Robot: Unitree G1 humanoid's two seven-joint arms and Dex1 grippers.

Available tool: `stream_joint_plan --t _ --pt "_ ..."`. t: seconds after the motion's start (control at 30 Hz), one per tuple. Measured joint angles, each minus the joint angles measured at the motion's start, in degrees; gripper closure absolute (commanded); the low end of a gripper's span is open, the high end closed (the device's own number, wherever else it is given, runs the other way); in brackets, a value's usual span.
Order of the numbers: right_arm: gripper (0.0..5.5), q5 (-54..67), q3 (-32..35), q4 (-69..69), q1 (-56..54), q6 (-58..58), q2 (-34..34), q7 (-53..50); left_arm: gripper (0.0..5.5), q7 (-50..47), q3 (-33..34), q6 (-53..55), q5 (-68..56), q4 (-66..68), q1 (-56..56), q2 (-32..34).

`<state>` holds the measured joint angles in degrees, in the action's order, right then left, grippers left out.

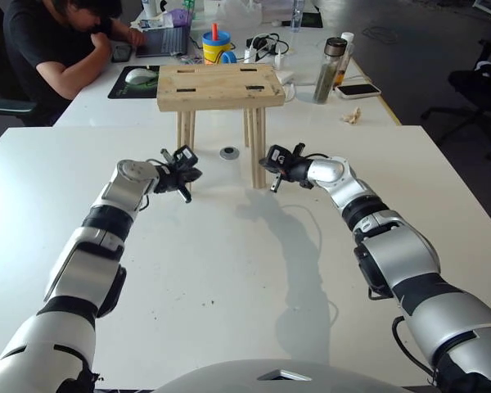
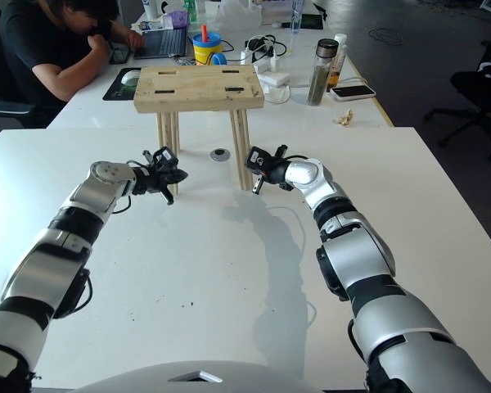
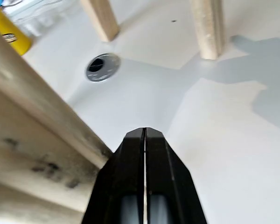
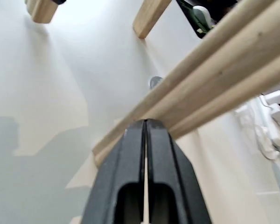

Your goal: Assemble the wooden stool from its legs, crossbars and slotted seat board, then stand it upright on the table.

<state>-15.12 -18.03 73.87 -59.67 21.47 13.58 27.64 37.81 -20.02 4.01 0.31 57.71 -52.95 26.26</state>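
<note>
The stool [image 1: 221, 86] stands up on the tabletop [image 1: 229, 270], all built. Both jaws are pinched shut, holding nothing, one beside each front leg [image 1: 257, 139], maybe to steady it.

The stool [image 1: 221, 86] is showing pale, unpainted yellowish wood, with dark slots in its seat and greyish-black smudges mottling one of its pieces. The table [image 1: 229, 286] is looking plain white, flecked with a few tiny dark specks, and the round grommet [image 1: 228, 152] in it is gleaming silver-grey around a dark centre. The left gripper [image 3: 145, 135] and the right gripper [image 4: 145, 123] are both showing glossy black, while a cup [image 1: 215, 47] behind is standing out in yellow and blue.
</note>
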Motion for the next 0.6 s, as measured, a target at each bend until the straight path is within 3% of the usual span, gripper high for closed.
stream_joint_plan --t 0.13,0.2,0.4,0.6 --pt "5.49 -6.1 -1.63 2.98 -4.65 -4.22 -4.51 -18.46 5.49 -17.28 0.06 -5.8 7.69 15.81 -9.39 -1.64" --pt "5.49 -7.48 -1.75 3.23 -6.97 -5.37 -6.82 -22.67 5.49 -21.65 0.84 -6.63 9.94 18.39 -11.91 -1.29" --pt "5.49 -6.7 1.2 3.36 -5.78 -5.95 -9.02 -23.67 5.49 -15.23 6.41 -8.74 9.23 19.96 -10.14 -3.08" --pt "5.49 3.58 11.59 1.0 2.63 -3.04 -6.82 -17.61 5.49 -9.92 14.89 -17.14 0.92 12.17 4.43 -8.9"
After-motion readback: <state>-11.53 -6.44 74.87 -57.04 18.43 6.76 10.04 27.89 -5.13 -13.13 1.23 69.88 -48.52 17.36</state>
